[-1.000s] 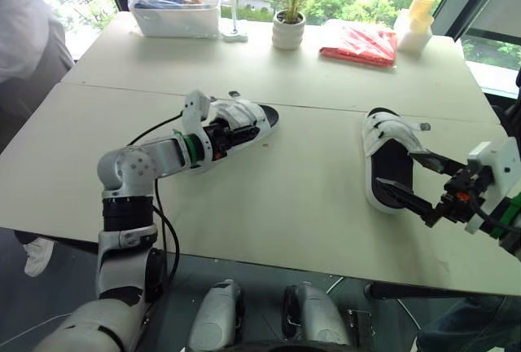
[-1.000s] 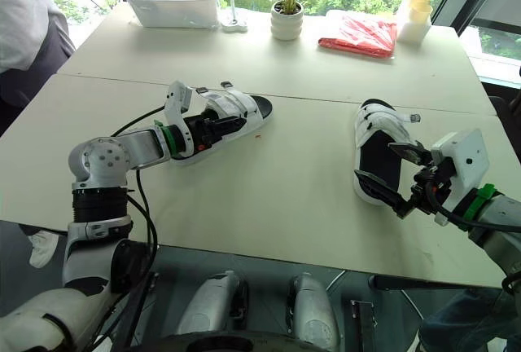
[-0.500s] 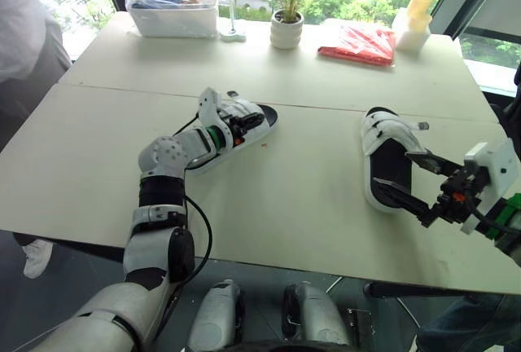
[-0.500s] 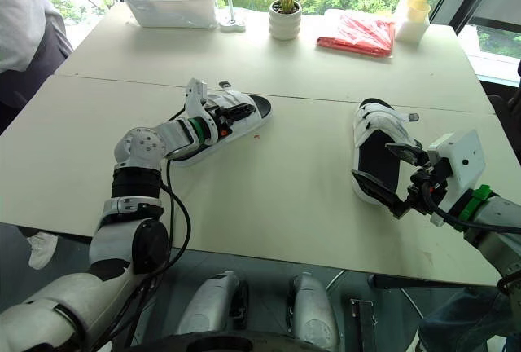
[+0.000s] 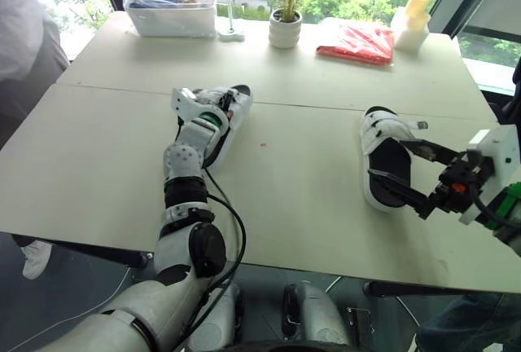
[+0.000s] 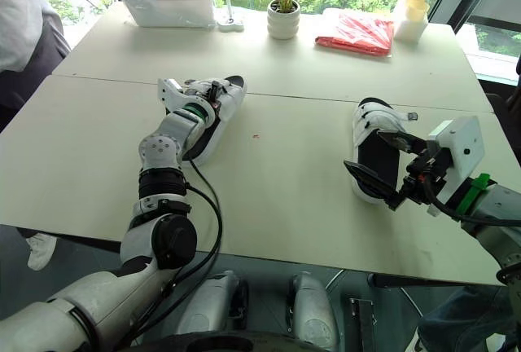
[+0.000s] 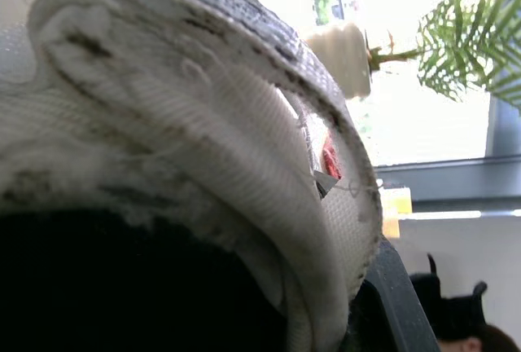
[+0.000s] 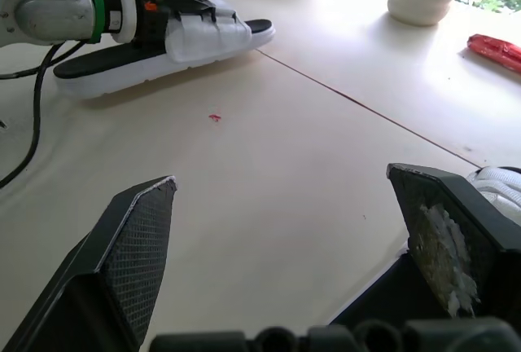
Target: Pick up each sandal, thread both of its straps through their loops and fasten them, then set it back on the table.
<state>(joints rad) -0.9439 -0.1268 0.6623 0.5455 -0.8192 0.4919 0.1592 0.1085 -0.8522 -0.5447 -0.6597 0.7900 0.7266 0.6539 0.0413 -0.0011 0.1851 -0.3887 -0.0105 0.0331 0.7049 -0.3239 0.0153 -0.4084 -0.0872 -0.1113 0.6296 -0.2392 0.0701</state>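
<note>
**Wide right gripper (image 5: 390,161) over right sandal (image 5: 380,131); left gripper (image 5: 218,104) in left sandal (image 8: 203,33)**

Your right gripper's jaws stand far apart across the right sandal's heel end; that sandal lies flat on the table (image 5: 309,205); your left gripper sits among the left sandal's straps, near the table's seam; it grips that sandal.

The left arm (image 5: 184,163) is stretched nearly straight toward the table's seam, with the left gripper (image 6: 208,97) at full reach. The right arm (image 6: 488,205) comes in low from the near right. The right gripper (image 5: 387,158) points left, fingers (image 8: 138,238) spread wide (a broad V).
</note>
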